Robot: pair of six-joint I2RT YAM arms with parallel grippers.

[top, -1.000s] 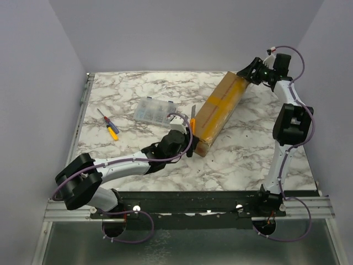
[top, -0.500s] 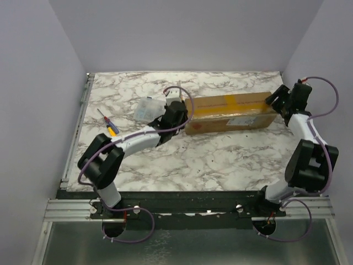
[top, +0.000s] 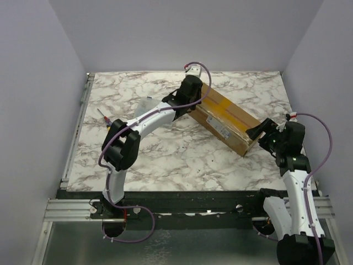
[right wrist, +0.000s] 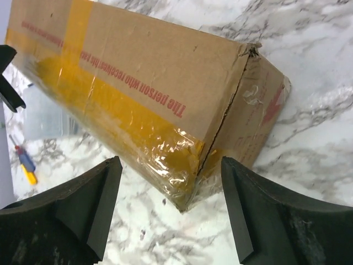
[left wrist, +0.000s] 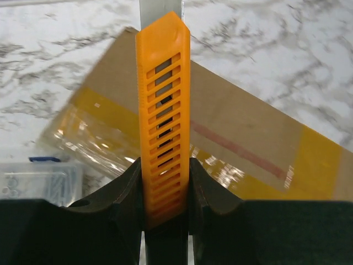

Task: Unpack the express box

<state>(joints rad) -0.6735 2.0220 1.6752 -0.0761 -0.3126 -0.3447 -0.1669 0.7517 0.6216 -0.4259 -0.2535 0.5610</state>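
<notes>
The express box (top: 226, 118), a long brown carton with yellow tape and a white label, lies diagonally on the marble table, from the far middle to the near right. It fills the left wrist view (left wrist: 248, 138) and the right wrist view (right wrist: 143, 72). My left gripper (top: 192, 105) is at the box's far left end and is shut on an orange utility knife (left wrist: 164, 99). The knife's blade (left wrist: 160, 11) points out over the box top. My right gripper (top: 261, 138) is open at the box's near right corner, which lies between and ahead of its fingers (right wrist: 171, 182).
A small clear plastic compartment case (top: 146, 105) sits left of the box, partly behind the left arm, and shows in the left wrist view (left wrist: 38, 185). A red and yellow screwdriver (top: 106, 117) lies further left. Walls enclose the table on three sides.
The box has swung clockwise, from slanting towards the far right, through level, to slanting towards the near right. Both arms moved with its ends: left gripper to the far middle, right gripper nearer.
</notes>
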